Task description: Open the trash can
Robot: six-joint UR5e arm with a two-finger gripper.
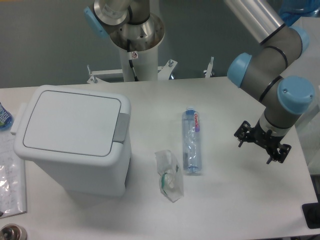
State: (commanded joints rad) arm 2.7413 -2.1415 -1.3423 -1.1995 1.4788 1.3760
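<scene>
A: One bin on the table (235,200): the trash can (75,145), white and boxy with rounded corners, stands at the left. Lid (72,123) is flat and shut. The grey push tab (120,128) sits on the rim at the lid's right edge.

B: Arm position?

A: The arm (272,70) comes in from the upper right, grey links with blue joint caps. The gripper (262,143) hangs over the right side of the table, well apart from the trash can. It touches nothing that I can see.

B: Finger state?

A: Open. From this camera the tool end shows as a small black cluster below the wrist; the fingers are spread wide apart. Nothing is seen held in it.

B: Other items on the surface?

A: A clear plastic bottle (192,141) lies on its side in the middle of the table, cap toward the back, between the trash can and the gripper. Just beside its near end lies a crumpled clear wrapper (169,176) with some green in it. At the far left edge, a clear bag (10,175) lies flat beside the trash can. The robot's base column (135,45) stands behind the table, above the trash can's back right corner.
</scene>
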